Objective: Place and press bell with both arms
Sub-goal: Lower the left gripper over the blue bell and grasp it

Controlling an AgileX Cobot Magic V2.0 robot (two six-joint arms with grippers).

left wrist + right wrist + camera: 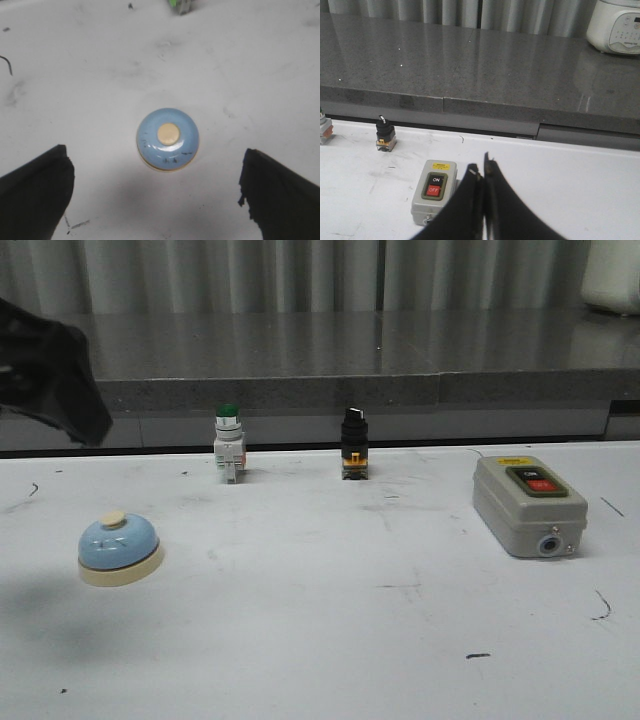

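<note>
My left hand (155,195) hangs over the white tabletop (330,620) with its fingers (35,192) spread wide apart and holding nothing. The bell (168,139) sits upright on the tabletop between them and a little beyond, touching neither. In the front view the bell (120,548) stands near the left edge. My right hand (482,172) has its fingers pressed together on nothing, with the grey switch box (433,192) on the tabletop well away from them. Farther back stand the green-capped push button (228,443) and a black selector switch (354,443).
</note>
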